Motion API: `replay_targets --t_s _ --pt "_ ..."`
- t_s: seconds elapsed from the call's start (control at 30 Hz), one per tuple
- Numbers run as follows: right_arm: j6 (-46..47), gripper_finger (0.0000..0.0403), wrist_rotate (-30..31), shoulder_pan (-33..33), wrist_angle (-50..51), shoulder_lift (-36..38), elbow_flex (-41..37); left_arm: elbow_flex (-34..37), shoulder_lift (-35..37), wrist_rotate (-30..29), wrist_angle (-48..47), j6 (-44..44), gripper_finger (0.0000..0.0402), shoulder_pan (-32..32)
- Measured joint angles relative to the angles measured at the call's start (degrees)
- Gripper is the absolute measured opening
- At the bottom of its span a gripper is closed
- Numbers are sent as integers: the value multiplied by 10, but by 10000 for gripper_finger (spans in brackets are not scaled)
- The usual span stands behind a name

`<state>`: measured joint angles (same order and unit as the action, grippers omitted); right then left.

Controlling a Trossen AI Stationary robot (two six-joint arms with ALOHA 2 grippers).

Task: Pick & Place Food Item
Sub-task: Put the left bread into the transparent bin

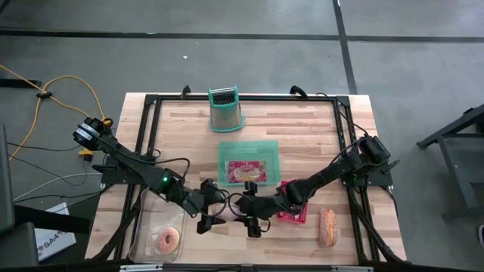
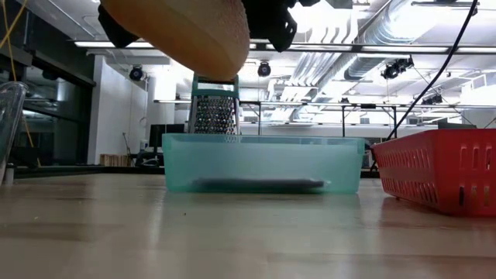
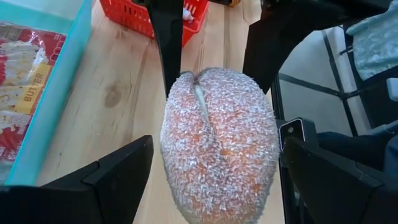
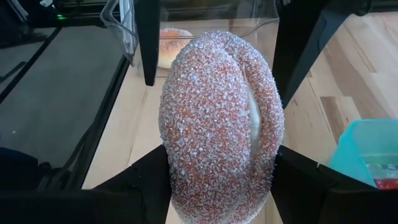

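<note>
Right wrist view shows a sugar-coated filled doughnut (image 4: 221, 124) gripped between the right gripper's (image 4: 221, 171) fingers, held above the tabletop (image 1: 302, 128) near its front edge. Facing it, the left gripper (image 3: 214, 180) has its fingers spread wide on either side of the doughnut, seemingly not touching. Just behind sits a teal tray (image 1: 248, 146) with a butter packet (image 1: 246, 171); a red basket (image 1: 296, 214), another doughnut (image 1: 327, 227), a clear container (image 1: 144, 234) with a frosted ring doughnut (image 1: 167, 241), and a grater (image 1: 225, 109) surround.

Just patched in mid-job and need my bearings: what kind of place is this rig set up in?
Probably a lab or workshop, not a kitchen: a wooden table on bare concrete floor, exposed ceiling ducts with strip lights, and loose cables trailing beside the table.
</note>
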<state>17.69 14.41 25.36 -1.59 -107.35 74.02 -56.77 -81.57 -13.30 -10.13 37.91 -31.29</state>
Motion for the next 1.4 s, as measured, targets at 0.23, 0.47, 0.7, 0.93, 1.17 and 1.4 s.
replay_targets --t_s 0.23,0.47,0.7,0.93,1.17,1.4 --pt "0 217 1 0 -9 0 0 0 0 2 0 -5 351 0" --pt "0 217 0 0 -9 0 0 0 0 22 -1 -10 310 0" --pt "0 217 -1 0 -9 0 0 0 0 22 -1 -11 249 0" --pt "0 217 -1 0 -9 0 0 0 0 22 -1 -11 222 0" --pt "0 217 0 0 -9 0 0 0 0 22 -1 -11 210 0" --pt "0 217 0 0 -9 0 0 0 0 22 -1 -10 209 0"
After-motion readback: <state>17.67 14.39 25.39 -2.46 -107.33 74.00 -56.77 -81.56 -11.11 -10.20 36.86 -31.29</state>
